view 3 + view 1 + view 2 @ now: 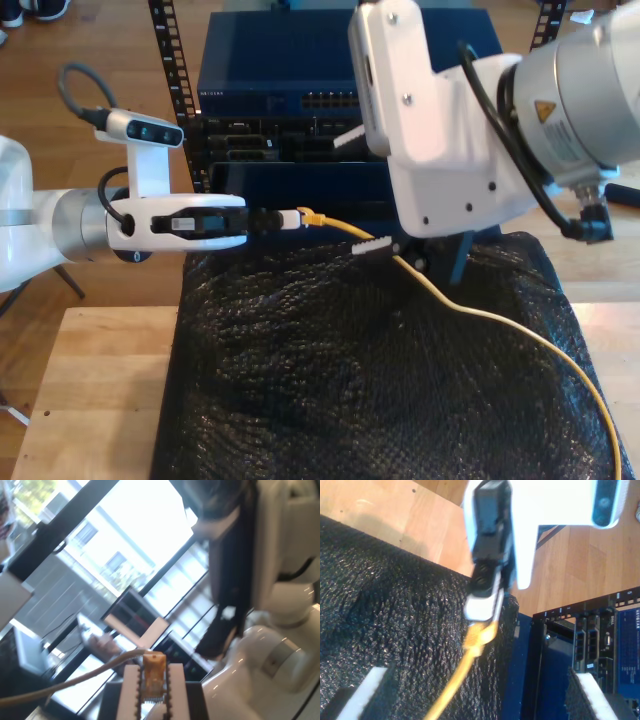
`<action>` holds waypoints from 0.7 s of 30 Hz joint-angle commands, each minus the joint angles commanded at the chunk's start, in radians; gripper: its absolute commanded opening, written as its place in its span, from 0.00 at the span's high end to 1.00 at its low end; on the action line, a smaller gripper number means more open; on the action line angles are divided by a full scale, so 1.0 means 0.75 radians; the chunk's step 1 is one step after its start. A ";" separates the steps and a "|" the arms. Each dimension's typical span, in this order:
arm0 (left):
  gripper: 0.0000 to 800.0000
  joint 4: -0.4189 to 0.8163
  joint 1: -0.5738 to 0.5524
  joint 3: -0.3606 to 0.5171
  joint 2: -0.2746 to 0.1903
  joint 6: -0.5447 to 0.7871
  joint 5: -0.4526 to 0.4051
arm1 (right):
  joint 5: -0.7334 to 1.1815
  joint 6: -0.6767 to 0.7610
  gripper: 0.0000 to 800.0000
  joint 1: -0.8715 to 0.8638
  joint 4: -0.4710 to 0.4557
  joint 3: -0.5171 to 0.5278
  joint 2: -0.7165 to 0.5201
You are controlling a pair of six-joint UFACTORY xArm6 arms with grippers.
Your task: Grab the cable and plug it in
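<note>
One cable (480, 314), plug end clenched in my first gripper (287, 218); my second gripper (476, 692) released, jaws apart.

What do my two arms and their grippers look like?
Both arms are glossy white with rounded joints. My first gripper has a white-and-black body, pale toothed fingers and a white camera module fed by a looping black cable. My second gripper has white toothed fingers too; its arm shows a silver section, a yellow warning triangle and thick black cables.
</note>
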 joint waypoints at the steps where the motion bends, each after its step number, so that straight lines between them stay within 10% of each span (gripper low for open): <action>1: 0.99 -0.004 0.000 0.000 0.002 0.000 0.008 | -0.023 0.000 0.00 0.006 0.000 0.016 -0.010; 21: 0.97 -0.072 -0.006 0.002 0.043 -0.055 0.194 | -0.409 -0.070 0.17 0.245 0.002 0.166 -0.045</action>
